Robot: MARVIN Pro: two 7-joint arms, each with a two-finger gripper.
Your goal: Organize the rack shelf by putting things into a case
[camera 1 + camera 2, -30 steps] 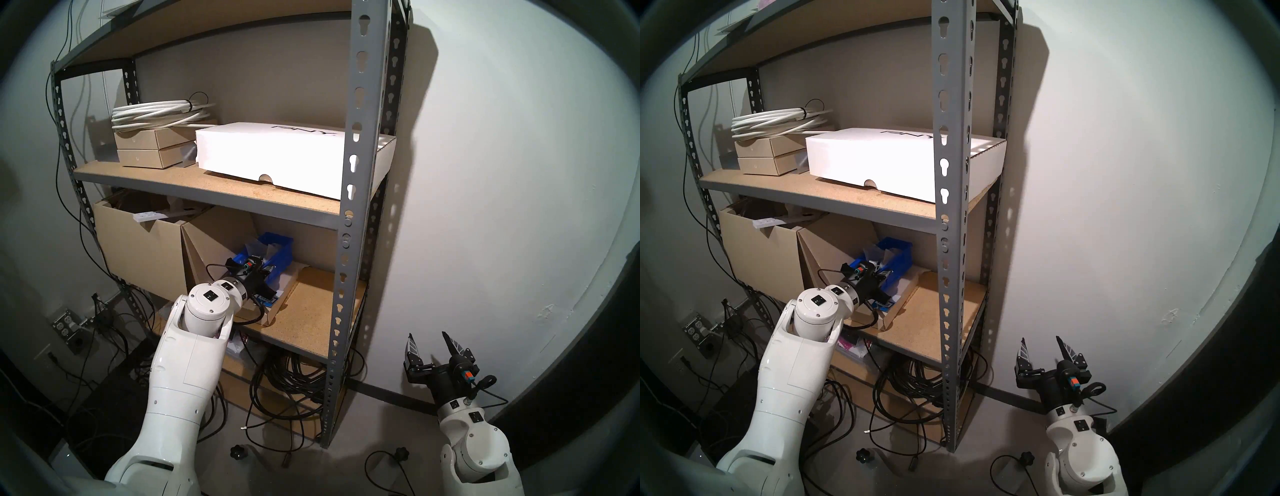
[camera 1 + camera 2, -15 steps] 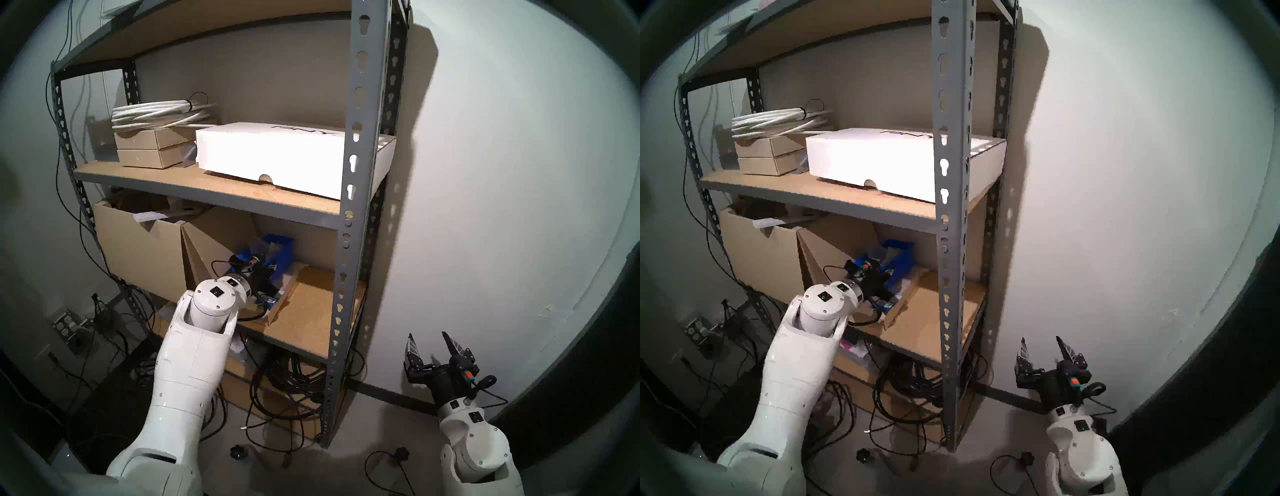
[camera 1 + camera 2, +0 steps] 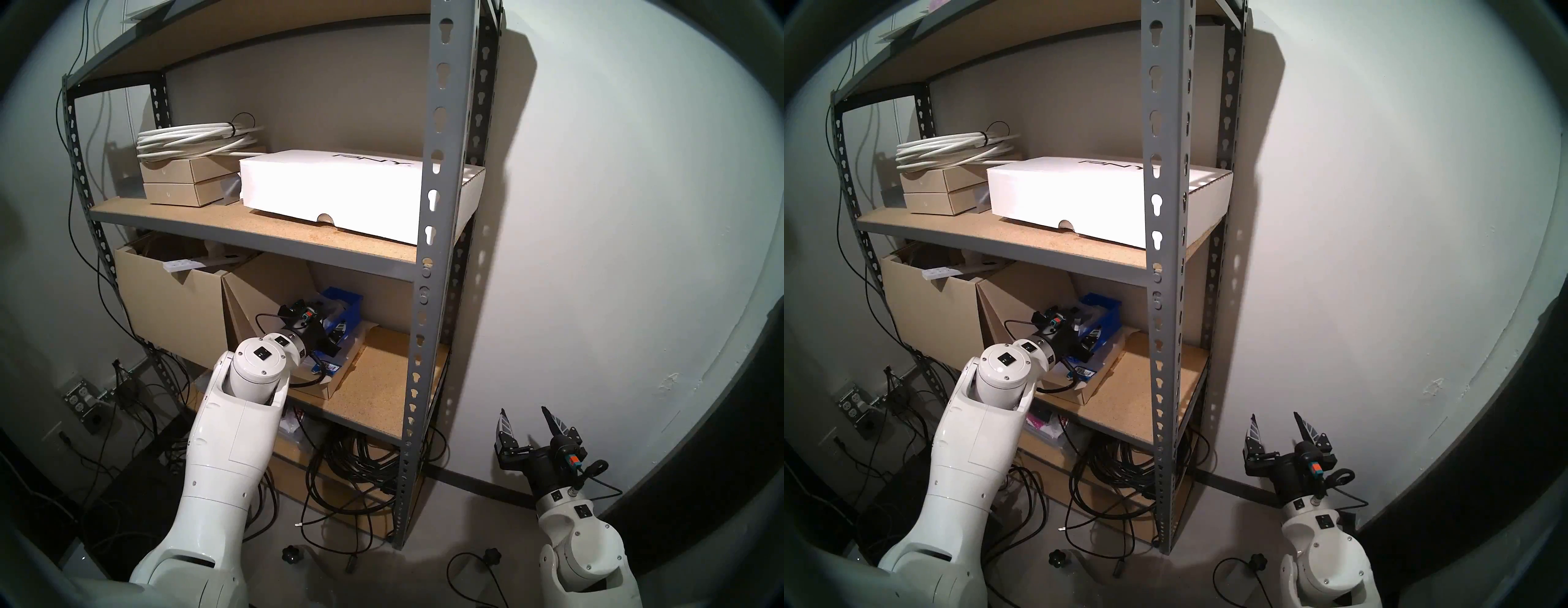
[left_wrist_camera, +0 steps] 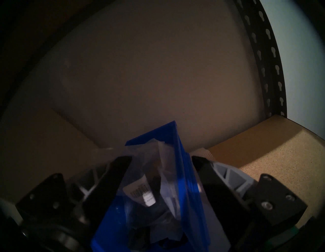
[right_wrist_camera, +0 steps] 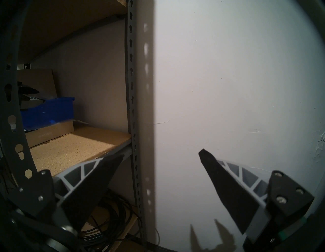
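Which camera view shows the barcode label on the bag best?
The left wrist view: the label sits close, between the open left claw's fingers. The head views show the bin only small, and the right wrist view shows only its side.

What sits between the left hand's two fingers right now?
In the left wrist view, clear plastic bags, one with a white barcode label, lie in the blue bin between the left hand's spread fingers.

We see grey matt metal on the rack shelf [image 3: 441, 178] w/ rough speckled particleboard; the case [image 4: 182, 176] is smooth bright-blue plastic; bags [image 4: 149, 176] are crinkly clear plastic, one w/ white paper label; big box [image 3: 174, 305] is matt brown cardboard.
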